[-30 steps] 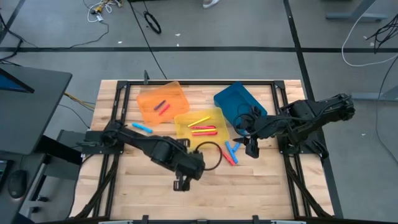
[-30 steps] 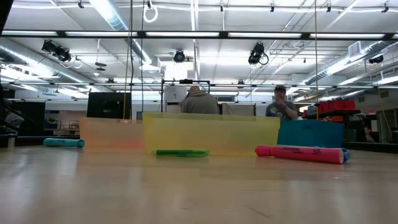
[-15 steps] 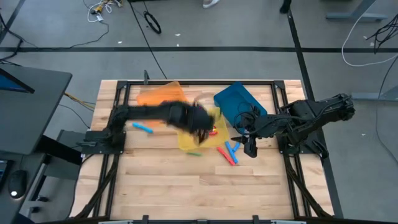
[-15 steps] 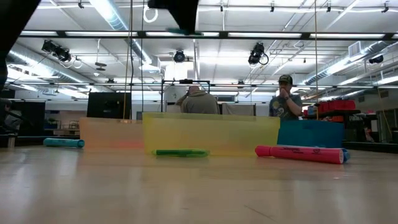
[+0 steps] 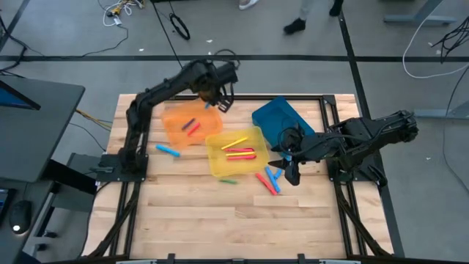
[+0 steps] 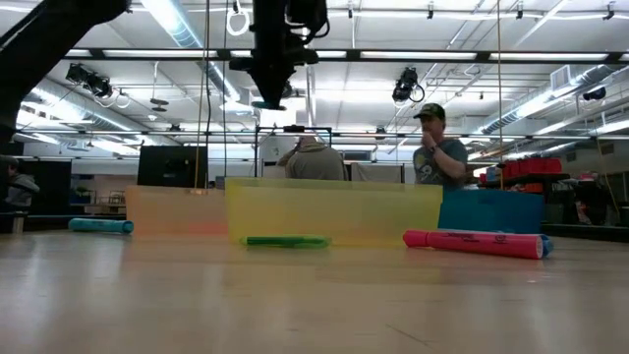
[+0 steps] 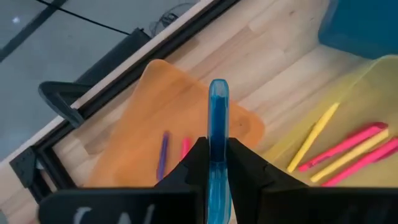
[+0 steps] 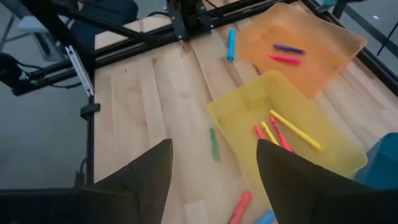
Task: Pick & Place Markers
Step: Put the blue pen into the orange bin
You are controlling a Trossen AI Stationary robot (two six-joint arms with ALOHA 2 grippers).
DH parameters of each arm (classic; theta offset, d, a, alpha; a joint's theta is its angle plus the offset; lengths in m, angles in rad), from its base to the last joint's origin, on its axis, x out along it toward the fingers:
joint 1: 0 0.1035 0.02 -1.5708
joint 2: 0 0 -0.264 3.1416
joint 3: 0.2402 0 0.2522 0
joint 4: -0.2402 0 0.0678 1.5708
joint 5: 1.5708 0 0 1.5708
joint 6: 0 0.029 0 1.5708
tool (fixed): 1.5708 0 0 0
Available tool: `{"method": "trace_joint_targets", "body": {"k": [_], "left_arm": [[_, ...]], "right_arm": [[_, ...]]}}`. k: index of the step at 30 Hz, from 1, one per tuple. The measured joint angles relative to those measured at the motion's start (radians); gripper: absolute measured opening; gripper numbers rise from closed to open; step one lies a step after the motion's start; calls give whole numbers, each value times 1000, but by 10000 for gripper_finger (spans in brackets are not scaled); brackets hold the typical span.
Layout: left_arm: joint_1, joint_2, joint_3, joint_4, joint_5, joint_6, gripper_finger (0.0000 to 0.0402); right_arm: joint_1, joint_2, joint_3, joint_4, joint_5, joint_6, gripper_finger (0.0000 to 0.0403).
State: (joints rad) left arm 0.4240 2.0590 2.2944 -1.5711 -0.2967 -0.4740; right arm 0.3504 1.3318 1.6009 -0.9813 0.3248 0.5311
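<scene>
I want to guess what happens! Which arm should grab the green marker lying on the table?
Probably the right. The right gripper is open and low near the green marker. The left gripper is high over the orange bin, shut on a blue marker.

An orange bin (image 5: 189, 123), yellow bin (image 5: 236, 152) and blue bin (image 5: 281, 121) sit on the wooden table (image 5: 190, 213); a person (image 6: 438, 157), seemingly standing, shows behind.

Lighting is bright and even, from overhead strip fixtures (image 6: 177, 29) visible in the low view. Shadows on the table (image 5: 242, 213) are faint and diffuse. Glare whitens the ceiling lamps only. The near tabletop in the low view is soft and out of focus. Both wrist views show blurred dark fingers (image 8: 143, 180) close to the lens.
</scene>
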Motion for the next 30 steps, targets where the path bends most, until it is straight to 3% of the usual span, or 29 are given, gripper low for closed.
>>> {"method": "trace_joint_targets", "body": {"k": [7, 17, 22, 27, 30], "left_arm": [[72, 0, 0, 0, 14, 92, 39], [75, -57, -36, 1, 13, 187, 39], [71, -194, -285, 32, -29, 193, 40], [102, -367, -641, 247, 5, 198, 40], [132, -431, -784, 331, 15, 198, 40]], "right_arm": [[0, 0, 0, 3, 45, 56, 236], [0, 0, 0, 3, 60, 115, 236], [0, 0, 0, 7, 84, 119, 236], [-9, 1, 0, 14, 113, 116, 236], [-17, 1, 0, 24, 113, 116, 236]]}}
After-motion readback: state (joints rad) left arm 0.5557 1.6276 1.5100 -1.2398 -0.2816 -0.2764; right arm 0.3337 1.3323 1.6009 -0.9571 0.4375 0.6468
